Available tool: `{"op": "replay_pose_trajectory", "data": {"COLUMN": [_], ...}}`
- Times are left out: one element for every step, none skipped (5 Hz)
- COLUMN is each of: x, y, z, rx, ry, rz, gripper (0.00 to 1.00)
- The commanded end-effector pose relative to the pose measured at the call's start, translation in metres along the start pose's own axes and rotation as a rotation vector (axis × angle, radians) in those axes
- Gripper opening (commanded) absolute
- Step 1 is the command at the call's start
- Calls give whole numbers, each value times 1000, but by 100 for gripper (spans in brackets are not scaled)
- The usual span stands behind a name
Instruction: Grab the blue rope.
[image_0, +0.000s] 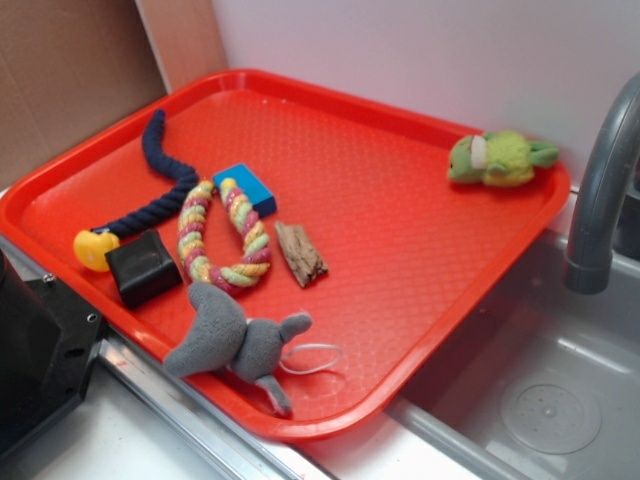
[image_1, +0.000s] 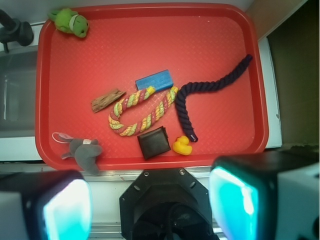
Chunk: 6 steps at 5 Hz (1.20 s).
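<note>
The blue rope (image_0: 165, 165) is a thick navy twisted cord lying in a curve on the left part of the red tray (image_0: 400, 230). A yellow duck-shaped knob (image_0: 92, 250) sits at its near end. From the wrist view the blue rope (image_1: 210, 86) lies right of centre, with the yellow knob (image_1: 182, 146) close to the tray's near rim. My gripper (image_1: 150, 210) is high above and behind the tray edge, over the black robot base. Its fingers (image_1: 232, 200) stand wide apart and it is open, with nothing held. The exterior view does not show the gripper.
Beside the rope lie a pink-yellow-green rope ring (image_0: 222, 235), a bright blue block (image_0: 245, 187), a black block (image_0: 143, 267) and a wood piece (image_0: 300, 253). A grey plush mouse (image_0: 235, 340) is near the front rim, a green plush (image_0: 497, 158) far right. A faucet (image_0: 600, 200) and sink flank the tray.
</note>
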<state>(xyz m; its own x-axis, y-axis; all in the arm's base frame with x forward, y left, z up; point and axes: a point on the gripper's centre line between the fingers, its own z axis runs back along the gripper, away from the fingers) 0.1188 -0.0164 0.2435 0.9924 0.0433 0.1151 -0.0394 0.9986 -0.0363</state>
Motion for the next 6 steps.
{"op": "replay_pose_trajectory", "data": {"x": [0,46,75,90,74,62], "y": [0,50,95,129,137,128], "z": [0,-54,-99,-133,-159,-173], "rx": [0,191,181,176,69,85], "ry": [0,69,45,-42,-57,-34], "rz": [0,226,479,732,994,1246], "gripper": [100,100,100,100,100,100]}}
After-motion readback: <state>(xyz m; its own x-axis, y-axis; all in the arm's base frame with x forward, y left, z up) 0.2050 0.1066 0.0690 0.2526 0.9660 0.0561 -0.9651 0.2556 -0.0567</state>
